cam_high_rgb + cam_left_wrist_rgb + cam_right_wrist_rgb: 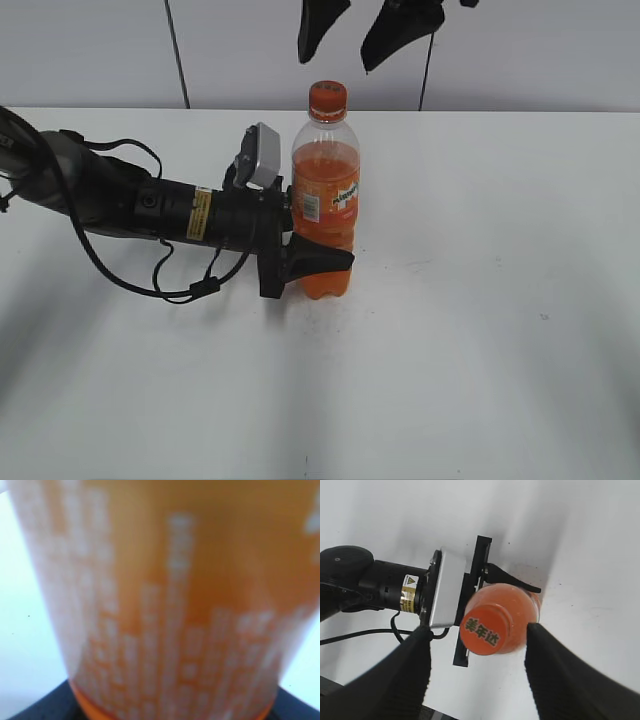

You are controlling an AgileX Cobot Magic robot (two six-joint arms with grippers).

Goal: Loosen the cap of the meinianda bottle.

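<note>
Cap (327, 98) seated on upright meinianda bottle (326, 215), mid-tabletop (480, 300). Left tool (305, 262) clamped on bottle's lower body from left side. Right tool (477, 645) directly above cap, fingers (410, 675) spread wide, clear of cap either side.

The left wrist view shows the meinianda bottle (170, 605) only as a blur.

The meinianda bottle (325, 215) is clear, glossy plastic with a smooth printed label; above it, the cap (327, 99) is orange plastic with ribbed sides. Beneath the bottle the table (480, 330) looks white, matt and smooth. Beside the bottle, the left gripper (300, 268) is matt black.
</note>
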